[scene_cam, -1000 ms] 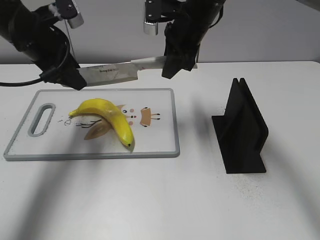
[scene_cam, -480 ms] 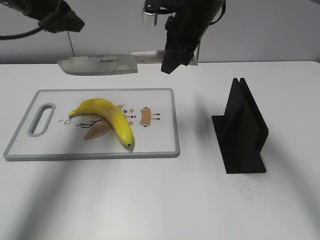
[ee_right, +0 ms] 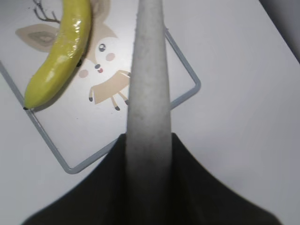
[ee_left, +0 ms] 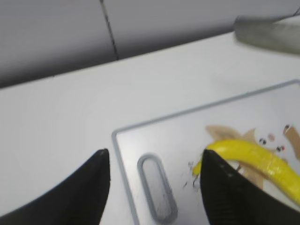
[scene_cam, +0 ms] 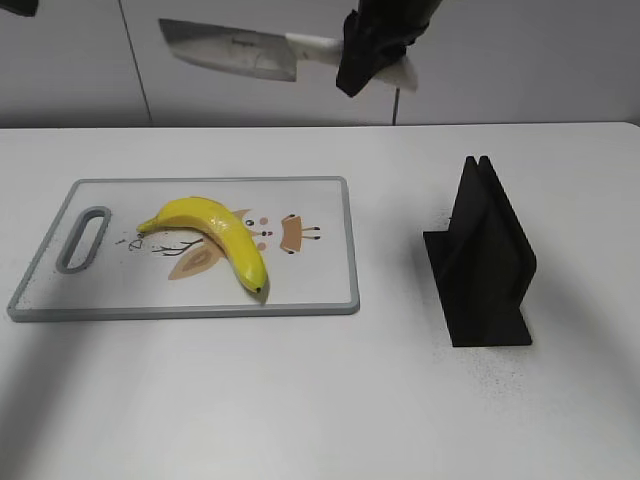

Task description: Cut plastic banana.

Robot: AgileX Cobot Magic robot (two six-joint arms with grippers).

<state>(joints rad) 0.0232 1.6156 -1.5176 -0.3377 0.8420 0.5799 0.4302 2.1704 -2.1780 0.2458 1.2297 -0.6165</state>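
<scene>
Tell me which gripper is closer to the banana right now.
Hard to rank. The left gripper hangs open over the board's handle end, beside the banana. The right gripper holds the knife high behind the board.

We see even, soft light, with faint blurred shadows on the white counter [scene_cam: 300,400] near the left and right edges. The left wrist view is blurry throughout; its knife blade [ee_left: 269,33] is smeared. The right wrist view is sharper, without glare.
</scene>
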